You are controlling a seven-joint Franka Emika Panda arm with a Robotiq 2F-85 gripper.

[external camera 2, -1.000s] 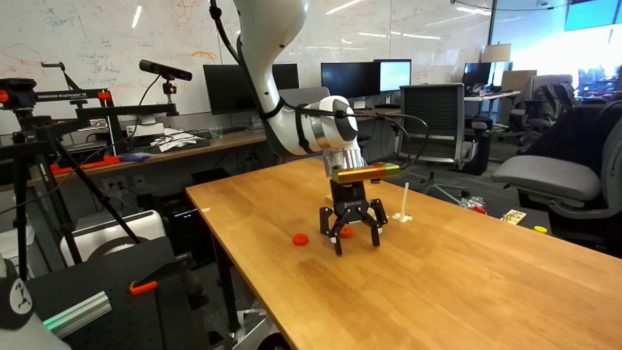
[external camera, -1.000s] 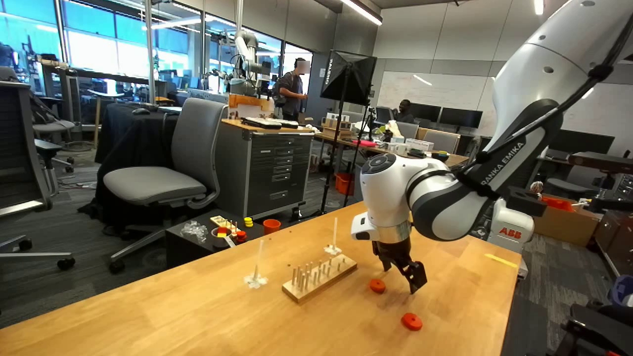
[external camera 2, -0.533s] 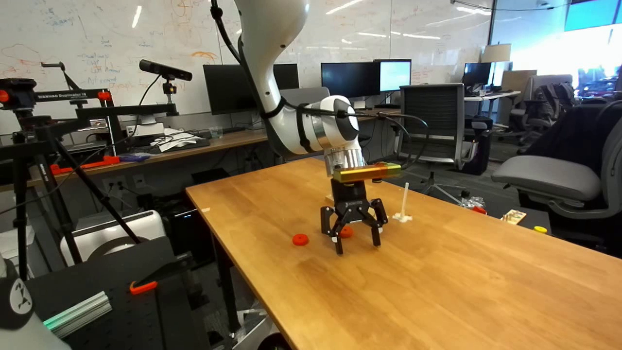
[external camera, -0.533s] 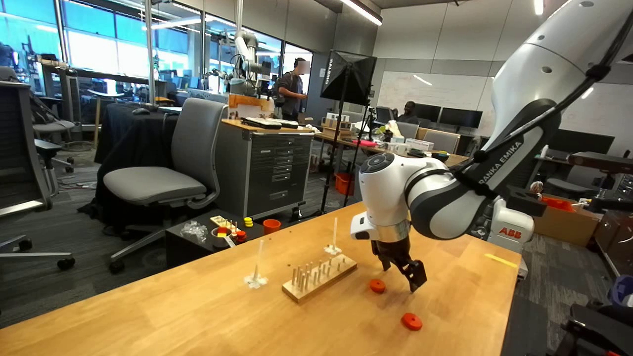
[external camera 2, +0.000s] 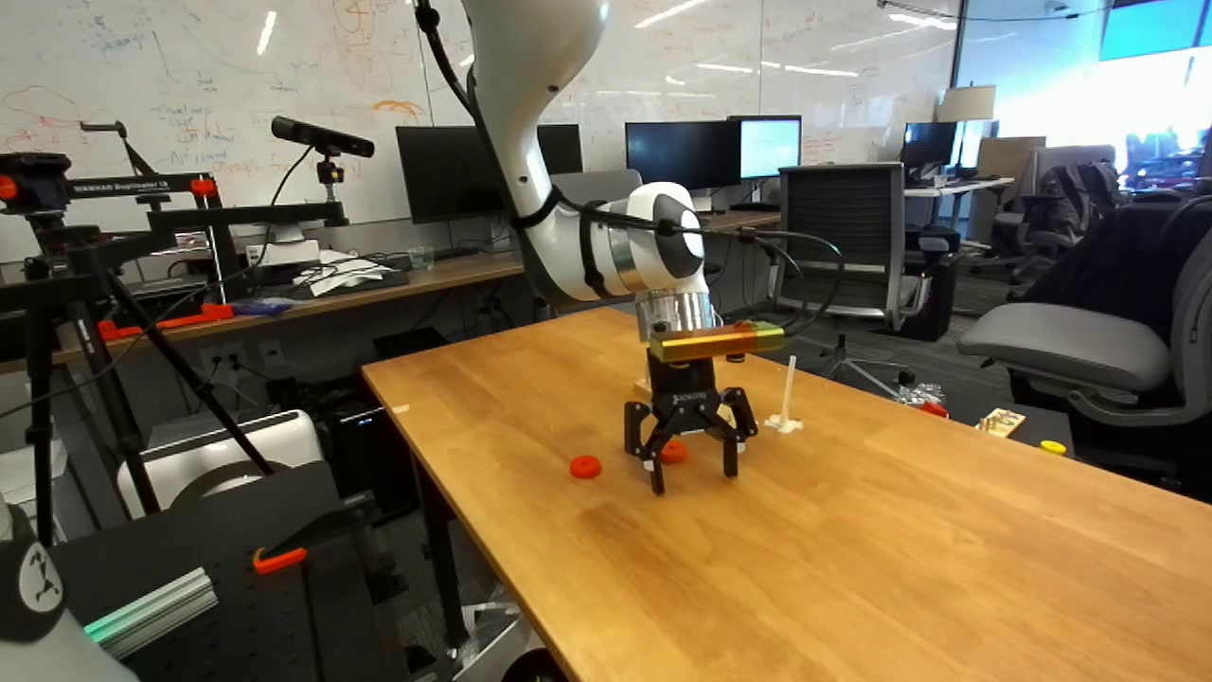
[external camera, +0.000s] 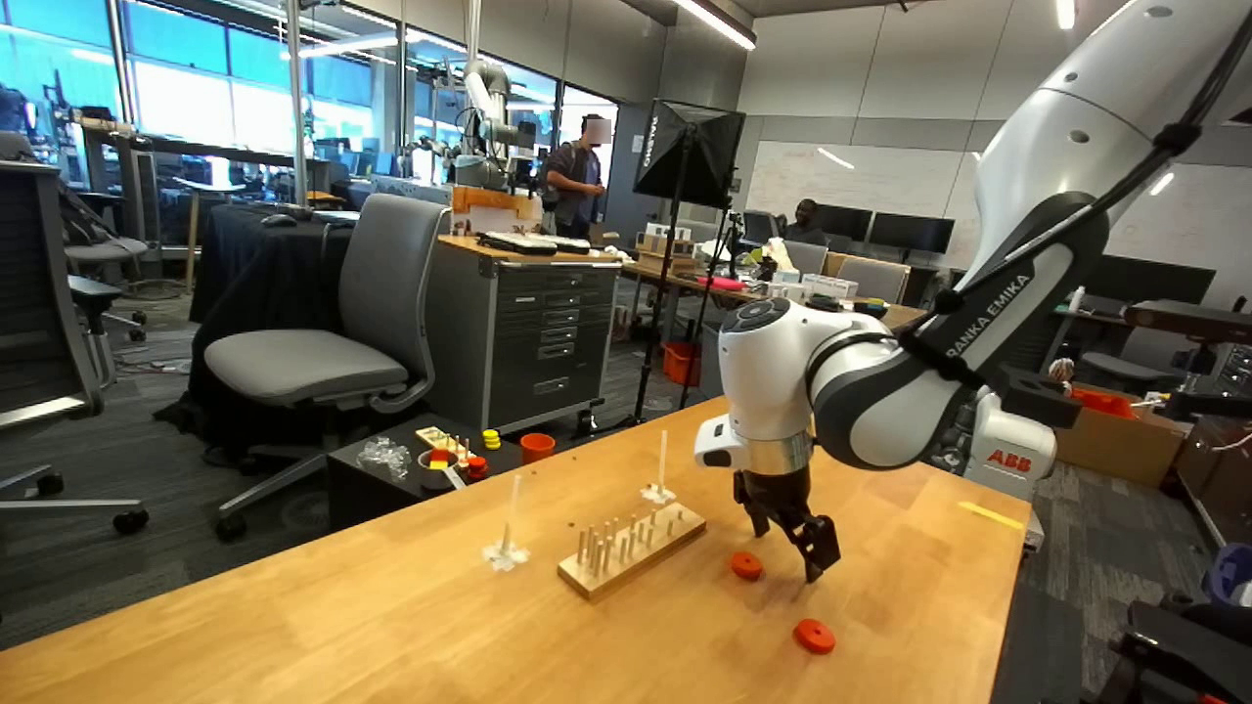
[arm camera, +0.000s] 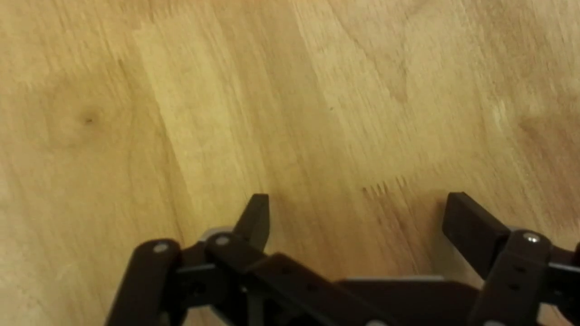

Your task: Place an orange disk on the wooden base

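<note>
Although the broad wooden table (external camera: 391, 626) and everything lying on it had stayed put over the last second, the robot arm (external camera: 1037, 254) above had shifted slightly, its wrist leaning a touch differently in both exterior views. The wooden base (external camera: 634, 559) was where it had been, with nothing seated on it, so the placing itself was all still to do. The gripper (external camera 2: 694, 481) hung low and apart from the base, jaws spread wide and holding nothing; in the wrist view only bare wood showed between the fingers (arm camera: 256, 222), though whether they touched the table could not be told. One orange disk (external camera: 746, 567) lay flat on the table roughly between the base and the gripper, near the fingers but not within their span; the other orange disk (external camera: 814, 639) lay farther from the base, likewise free. The small shift, then, had brought no grasp: it looked like a lining-up step, probably on the closer disk, which seemed to call for more sideways travel before the fingers could come down around so small and flat a piece.
</note>
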